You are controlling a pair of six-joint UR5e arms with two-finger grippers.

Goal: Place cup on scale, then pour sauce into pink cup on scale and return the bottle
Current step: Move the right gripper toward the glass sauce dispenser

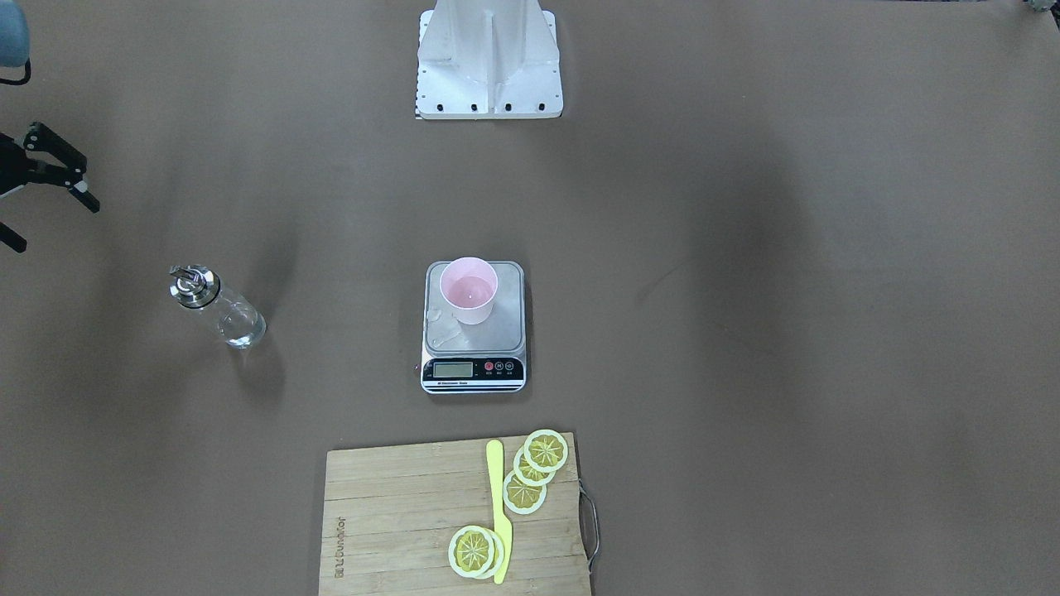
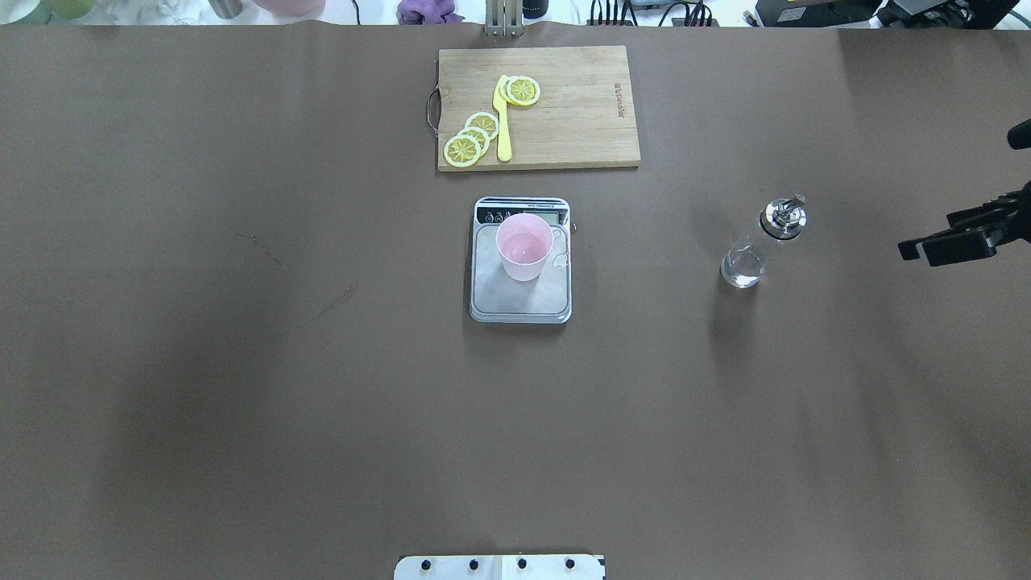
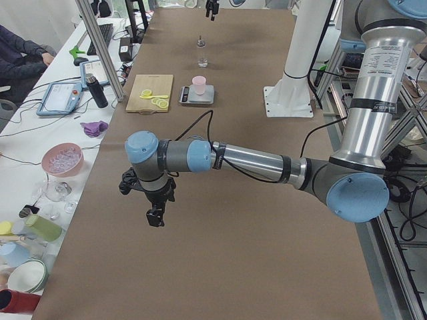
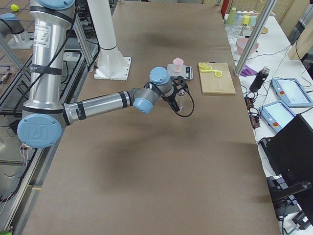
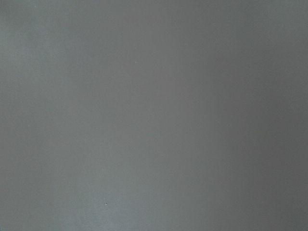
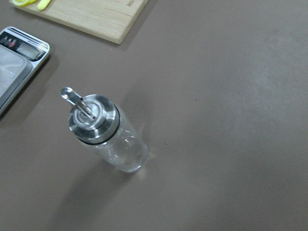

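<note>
- The cup (image 1: 469,290) stood upright on the steel platform of the scale (image 1: 497,335), near the middle, with nothing gripping it.
- A small glossy patch showed on the platform just beside the cup; what it was I could not tell.
- The bottle (image 1: 217,305) stood upright on the table (image 2: 242,362), well apart from the scale on the robot's right, its chrome spout on top.
- A little clear sauce (image 2: 743,267) showed at the bottom of the glass.
- The right tool (image 2: 934,235) hung near the bottle, farther out toward the table's edge, fingers spread and holding nothing.
- The left tool (image 3: 155,210) hung over bare table far from the scale; whether it was spread or closed I could not tell.
- Beyond the scale lay a wooden cutting board (image 2: 580,113) carrying lemon slices (image 2: 462,151) and a yellow knife (image 2: 503,121).
</note>
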